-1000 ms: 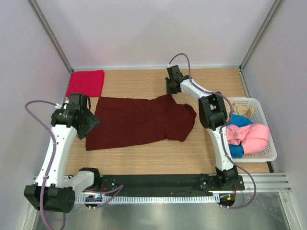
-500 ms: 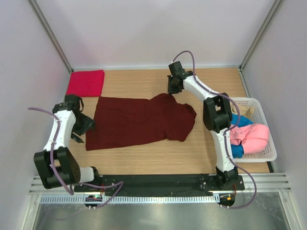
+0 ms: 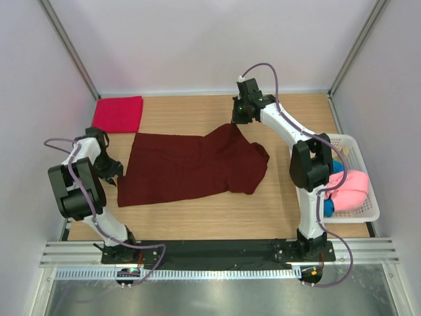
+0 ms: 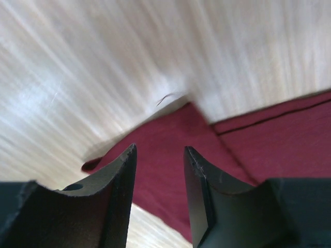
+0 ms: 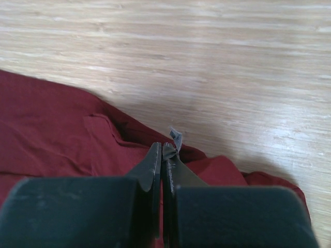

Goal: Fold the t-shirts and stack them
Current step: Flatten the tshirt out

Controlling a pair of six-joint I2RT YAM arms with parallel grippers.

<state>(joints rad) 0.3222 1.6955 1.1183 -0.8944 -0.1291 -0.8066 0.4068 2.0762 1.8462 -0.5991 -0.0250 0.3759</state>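
A dark maroon t-shirt point(image 3: 191, 164) lies spread flat across the middle of the wooden table. My right gripper point(image 3: 239, 120) is at its far edge. In the right wrist view that gripper point(image 5: 162, 147) is shut on the maroon cloth point(image 5: 46, 134) at the collar, and a small grey label sticks out above the tips. My left gripper point(image 3: 112, 170) is at the shirt's near left corner. Its jaws point(image 4: 160, 155) stand open over that maroon corner point(image 4: 248, 150), which lies on the wood between and beneath them. A bright red t-shirt point(image 3: 117, 113) lies folded at the far left.
A white slatted basket point(image 3: 368, 216) stands at the right edge, holding a pink shirt point(image 3: 352, 184) and a blue one point(image 3: 327, 207). The right arm reaches across in front of the basket. Grey walls close the table on the left, right and far sides.
The left arm has folded back toward the left edge while its gripper settled at the shirt's near left corner. The right gripper has risen, still on the collar.
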